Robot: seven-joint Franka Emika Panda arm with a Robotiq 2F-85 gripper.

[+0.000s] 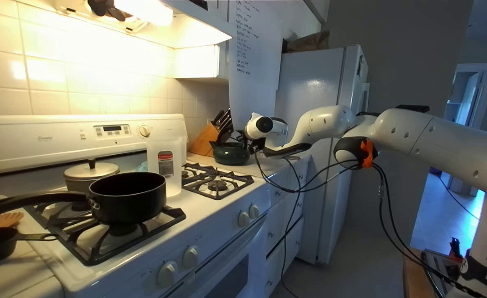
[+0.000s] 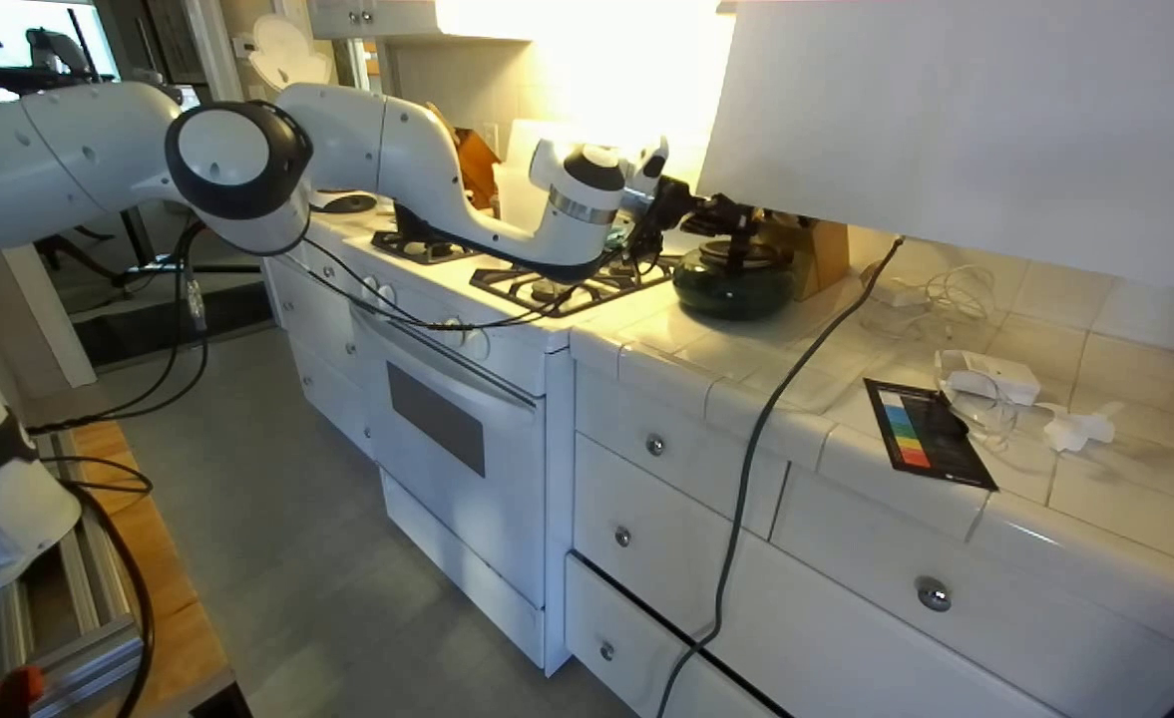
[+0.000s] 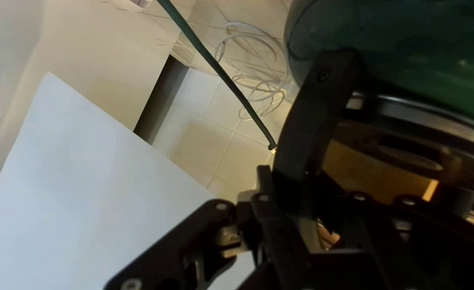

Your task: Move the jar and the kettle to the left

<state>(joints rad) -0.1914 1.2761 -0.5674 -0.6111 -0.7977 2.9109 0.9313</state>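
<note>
The arm point(image 2: 407, 165) stretches outward, wrist point(image 2: 587, 184) bent, its fingers point(image 3: 265, 183) clamped close together.

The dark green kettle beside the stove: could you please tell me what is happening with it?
A Franka robot arm is handling the kettle: in the wrist view, its gripper appears closed on the black handle. The kettle seems to stand on the tiled counter beside the stove. The pale plastic jar stands on the stove behind the black saucepan, away from the gripper.
</note>
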